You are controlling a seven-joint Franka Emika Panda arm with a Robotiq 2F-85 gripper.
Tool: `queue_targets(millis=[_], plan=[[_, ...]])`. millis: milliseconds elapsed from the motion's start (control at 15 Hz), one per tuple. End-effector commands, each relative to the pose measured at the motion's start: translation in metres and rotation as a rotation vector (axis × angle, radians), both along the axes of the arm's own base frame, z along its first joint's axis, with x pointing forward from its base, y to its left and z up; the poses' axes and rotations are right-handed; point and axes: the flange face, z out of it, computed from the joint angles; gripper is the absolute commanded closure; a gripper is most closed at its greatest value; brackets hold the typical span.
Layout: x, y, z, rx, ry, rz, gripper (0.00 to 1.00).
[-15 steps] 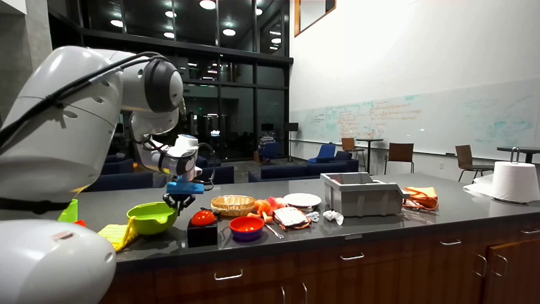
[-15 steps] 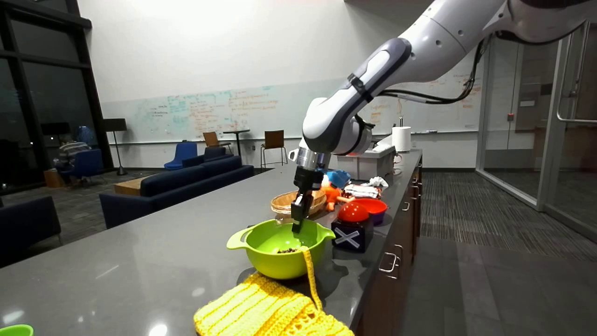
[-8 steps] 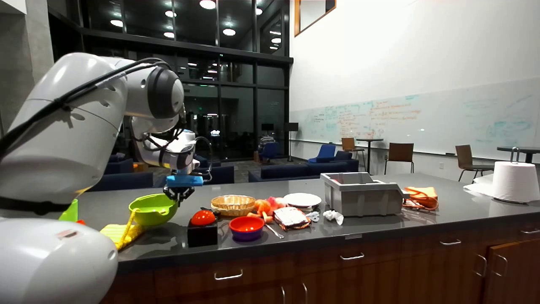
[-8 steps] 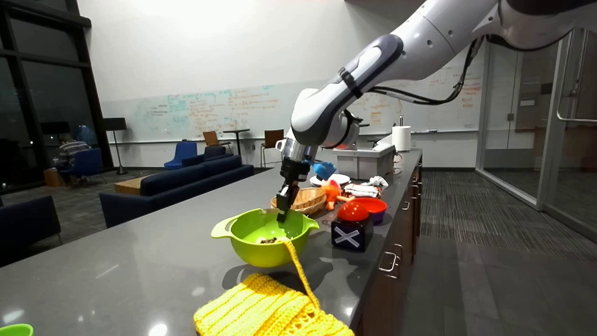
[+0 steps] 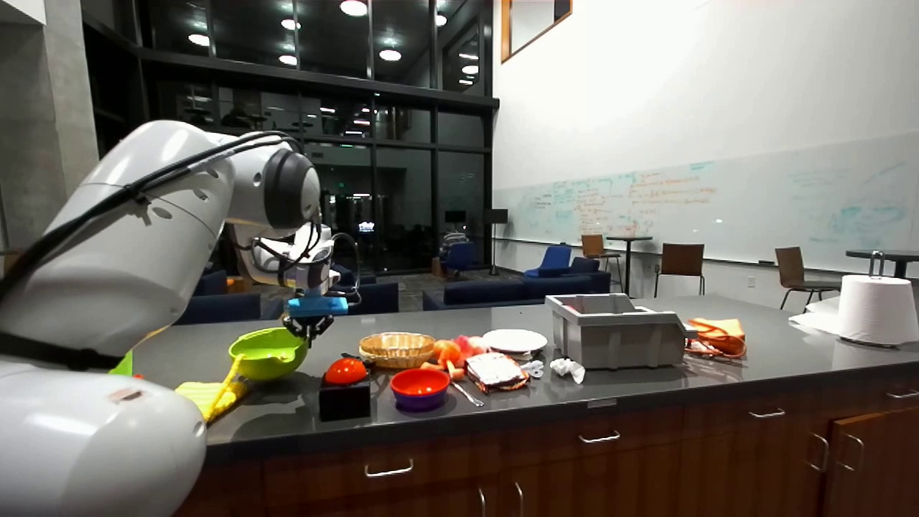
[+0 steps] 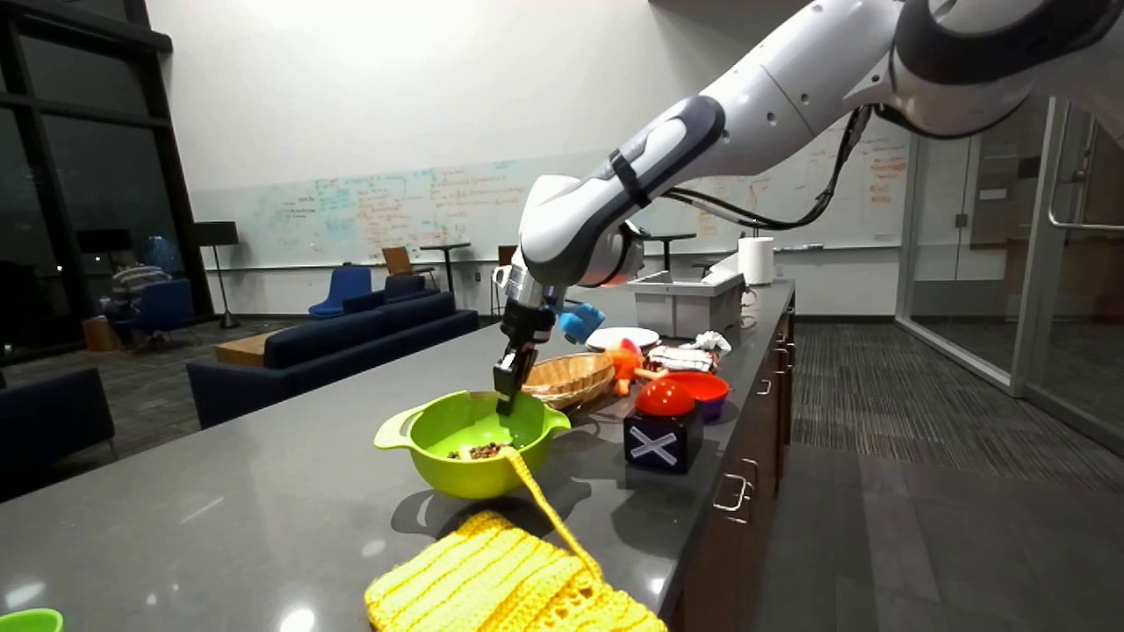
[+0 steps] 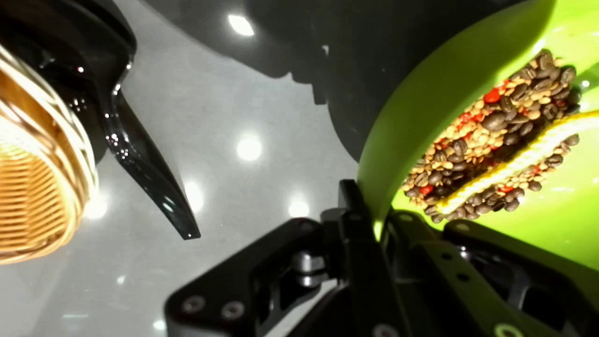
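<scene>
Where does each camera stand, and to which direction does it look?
Wrist view: on the wrist, looking down at the green bowl; the gripper shows, shut on the bowl's rim.
Exterior view: before the drawers, facing windows; the arm and gripper show at picture left.
Exterior view: near the yellow cloth, facing along the counter to the whiteboard; arm and gripper show.
Both exterior views share the red-domed box and grey bin.

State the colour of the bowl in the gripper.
The bowl is lime green inside and out, shown best in an exterior view.
</scene>
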Motion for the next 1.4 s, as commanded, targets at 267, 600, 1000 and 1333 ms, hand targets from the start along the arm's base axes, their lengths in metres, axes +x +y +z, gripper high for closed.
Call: queue_targets(millis=[267,600,1000,1333], plan=[[0.040,0.022,0.023,-0.006,-0.053,-0.049,0.98],[0.059,0.025,0.026,-0.027,-0.074,-0.081,0.98],[0.080,0.021,0.020,-0.054,-0.073,-0.127,0.98],[0.092,0.016,0.004,-0.078,-0.051,-0.151,0.98]])
